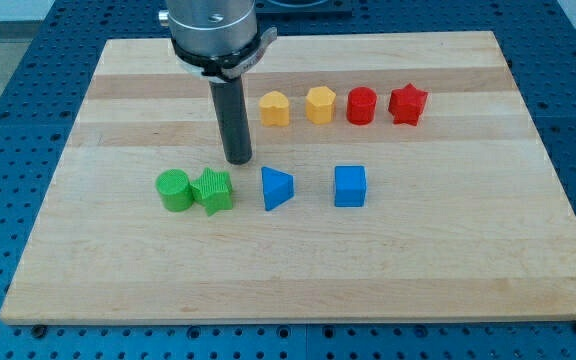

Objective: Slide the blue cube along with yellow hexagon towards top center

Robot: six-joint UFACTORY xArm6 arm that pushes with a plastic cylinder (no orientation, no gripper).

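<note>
— On the wooden tabletop (pixel 298 270), what have we got?
— Two rows of blocks. Along the upper row, from the view's left: a yellow heart-shaped block (pixel 274 108), the yellow hexagon (pixel 320 104), a red cylinder (pixel 362 105) and a red star (pixel 407 103), all close together but apart.
— And the lower row?
— A green cylinder (pixel 175 191) touching a green star (pixel 213 191), then a blue triangle (pixel 276 188), and the blue cube (pixel 349 186) furthest to the view's right, well below the hexagon.
— Where's the rod?
— My tip (pixel 238 160) sits just above the green star and up-left of the blue triangle, touching neither as far as I can see. It's well away from the blue cube.
— Is the tool gripping anything?
— It's a plain rod, no jaws, so nothing opens or closes, and it holds nothing.
</note>
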